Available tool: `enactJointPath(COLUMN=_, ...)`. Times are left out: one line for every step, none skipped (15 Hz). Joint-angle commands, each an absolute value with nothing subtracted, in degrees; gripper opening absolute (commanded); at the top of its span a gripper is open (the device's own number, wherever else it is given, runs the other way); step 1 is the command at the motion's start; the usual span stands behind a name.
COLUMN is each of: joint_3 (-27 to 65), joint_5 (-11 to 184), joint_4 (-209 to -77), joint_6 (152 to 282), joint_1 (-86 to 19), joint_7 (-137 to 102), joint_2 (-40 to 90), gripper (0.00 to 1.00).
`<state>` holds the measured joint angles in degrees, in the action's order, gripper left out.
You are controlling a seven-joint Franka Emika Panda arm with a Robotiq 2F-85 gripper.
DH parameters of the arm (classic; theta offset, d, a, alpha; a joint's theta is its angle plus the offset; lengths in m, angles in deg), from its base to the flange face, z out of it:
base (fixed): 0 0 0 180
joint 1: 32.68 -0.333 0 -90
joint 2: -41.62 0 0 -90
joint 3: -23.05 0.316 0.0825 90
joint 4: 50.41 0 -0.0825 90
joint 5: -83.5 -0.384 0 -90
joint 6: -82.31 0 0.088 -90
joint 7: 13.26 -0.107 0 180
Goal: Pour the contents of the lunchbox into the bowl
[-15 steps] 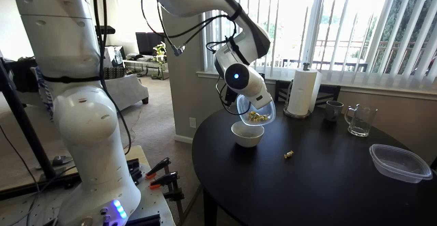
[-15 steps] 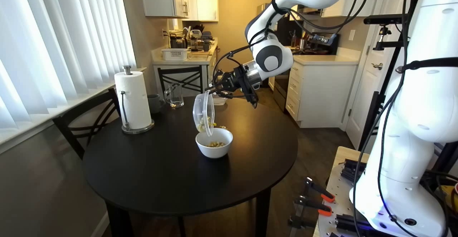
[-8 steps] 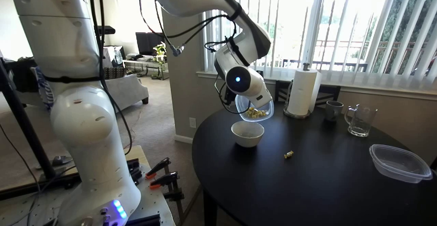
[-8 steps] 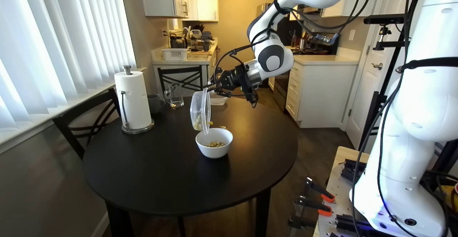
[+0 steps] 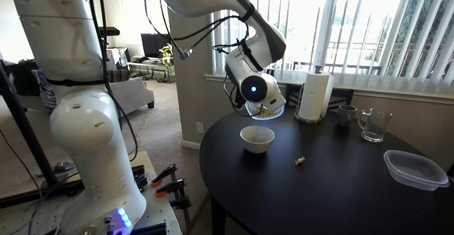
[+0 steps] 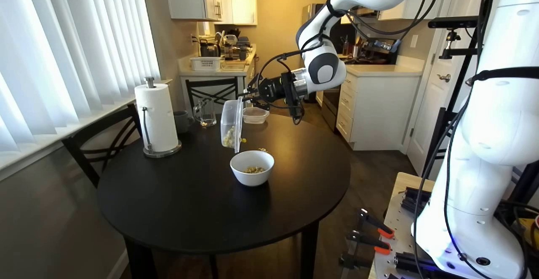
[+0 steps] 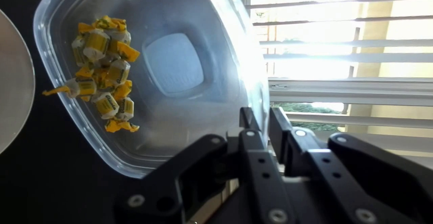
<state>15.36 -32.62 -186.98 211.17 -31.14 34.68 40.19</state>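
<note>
Near the bowl (image 6: pixel 252 179), above the surface (image 6: pixel 181 205), a tilted box (image 7: pixel 174 65) of candies (image 7: pixel 116 71) is pinched at its rim by the claw (image 7: pixel 265 119).

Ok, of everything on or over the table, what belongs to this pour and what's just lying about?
Part of the job:
clear lunchbox, gripped in the jaws
wrapped candies inside it
white bowl, some pieces already in it

Just lying about:
paper towel roll
grey mug
glass mug
other clear container
one loose candy on the table, though it looks like the same sort
</note>
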Motion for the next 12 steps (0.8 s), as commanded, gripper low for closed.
enactJointPath(joint_3=15.14, joint_5=-30.41, joint_4=-188.85, joint_6=204.51, joint_1=-28.39, joint_7=32.93, joint_2=41.85, gripper=0.04)
enactJointPath(joint_3=15.05, joint_5=-30.12, joint_4=-188.79, joint_6=203.53, joint_1=-28.0, joint_7=32.81, joint_2=41.67, gripper=0.04)
enactJointPath(joint_3=14.97, joint_5=-29.8, joint_4=-188.75, joint_6=202.71, joint_1=-27.66, joint_7=32.76, joint_2=41.59, gripper=0.04)
enactJointPath(joint_3=14.94, joint_5=-29.59, joint_4=-188.68, joint_6=202.23, joint_1=-27.4, joint_7=32.78, joint_2=41.51, gripper=0.04)
enactJointPath(joint_3=14.89, joint_5=-29.47, joint_4=-188.66, joint_6=202.01, joint_1=-27.19, joint_7=32.8, joint_2=41.59, gripper=0.04)
enactJointPath(joint_3=14.92, joint_5=-29.5, joint_4=-188.69, joint_6=202.03, joint_1=-27.07, joint_7=32.83, joint_2=41.66, gripper=0.04)
enactJointPath(joint_3=14.93, joint_5=-29.49, joint_4=-188.69, joint_6=202.26, joint_1=-27.05, joint_7=32.81, joint_2=41.69, gripper=0.04)
enactJointPath(joint_3=14.99, joint_5=-29.59, joint_4=-188.72, joint_6=202.7, joint_1=-27.07, joint_7=32.84, joint_2=41.73, gripper=0.04)
enactJointPath(joint_3=15.04, joint_5=-29.45, joint_4=-188.73, joint_6=202.9, joint_1=-27.1, joint_7=32.8, joint_2=41.72, gripper=0.04)
enactJointPath(joint_3=15.11, joint_5=-29.52, joint_4=-188.71, joint_6=203.57, joint_1=-27.18, joint_7=32.75, joint_2=41.72, gripper=0.04)
enactJointPath(joint_3=15.13, joint_5=-29.41, joint_4=-188.76, joint_6=203.7, joint_1=-27.2, joint_7=32.72, joint_2=41.74, gripper=0.04)
enactJointPath(joint_3=15.21, joint_5=-29.79, joint_4=-188.65, joint_6=204.45, joint_1=-27.29, joint_7=33.07, joint_2=41.61, gripper=0.04)
